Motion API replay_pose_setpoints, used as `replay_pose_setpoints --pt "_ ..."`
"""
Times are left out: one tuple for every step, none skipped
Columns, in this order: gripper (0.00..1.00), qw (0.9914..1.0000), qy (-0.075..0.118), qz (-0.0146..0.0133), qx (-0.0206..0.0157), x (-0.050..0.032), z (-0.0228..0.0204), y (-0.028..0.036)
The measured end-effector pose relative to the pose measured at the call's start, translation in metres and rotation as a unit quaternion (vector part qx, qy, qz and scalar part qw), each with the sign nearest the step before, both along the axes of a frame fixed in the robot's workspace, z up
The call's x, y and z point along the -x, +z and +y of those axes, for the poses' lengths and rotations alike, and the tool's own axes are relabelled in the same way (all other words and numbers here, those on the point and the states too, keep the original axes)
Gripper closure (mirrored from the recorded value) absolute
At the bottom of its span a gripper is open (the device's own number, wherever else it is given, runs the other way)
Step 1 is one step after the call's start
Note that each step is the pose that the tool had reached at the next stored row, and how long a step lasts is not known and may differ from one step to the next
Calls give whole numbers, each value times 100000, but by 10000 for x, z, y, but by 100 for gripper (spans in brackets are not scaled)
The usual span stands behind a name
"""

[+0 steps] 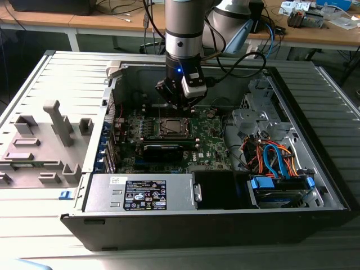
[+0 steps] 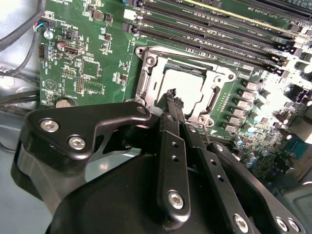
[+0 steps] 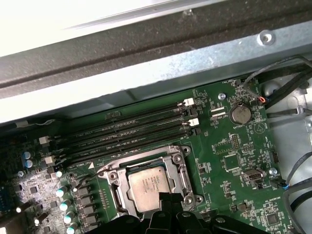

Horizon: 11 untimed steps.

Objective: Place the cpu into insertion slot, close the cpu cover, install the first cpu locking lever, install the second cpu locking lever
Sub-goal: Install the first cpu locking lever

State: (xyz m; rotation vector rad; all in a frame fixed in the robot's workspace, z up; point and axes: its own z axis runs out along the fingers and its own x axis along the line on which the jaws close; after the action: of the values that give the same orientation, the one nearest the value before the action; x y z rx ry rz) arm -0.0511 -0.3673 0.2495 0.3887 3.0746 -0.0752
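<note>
Gripper point(image 2: 171, 97) over cpu point(image 3: 148, 184); cpu cover point(image 3: 116, 179) down

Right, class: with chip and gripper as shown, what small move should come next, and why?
Probably lower the gripper slightly toward the insertion slot's edge to begin latching: the cpu lies framed by the closed cpu cover, with the gripper above it.

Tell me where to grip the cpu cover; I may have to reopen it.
The cover lies flat around the cpu, so its window strips sit flush and offer no pinch. Probably best to come from above at the outer rim and hook under a free edge. I cannot tell which edge is hinged.
</note>
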Motion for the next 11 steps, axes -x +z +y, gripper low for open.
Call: replay_pose_setpoints --pt "89 100000 90 -2 -2 0 0 0" --pt "89 100000 189 1 -2 0 0 0" --pt "89 99999 322 1 -1 0 0 0" --pt "89 99999 410 -3 -3 0 0 0" --pt "89 99999 498 0 -2 0 0 0" --pt "89 99998 594 -2 -1 0 0 0" --pt "89 99998 678 -2 -2 0 0 0" --pt "89 99997 764 -1 -2 0 0 0" --pt "89 99997 831 -1 -1 0 0 0" --pt "89 99996 916 -3 -2 0 0 0" --pt "89 99995 990 -2 -2 0 0 0"
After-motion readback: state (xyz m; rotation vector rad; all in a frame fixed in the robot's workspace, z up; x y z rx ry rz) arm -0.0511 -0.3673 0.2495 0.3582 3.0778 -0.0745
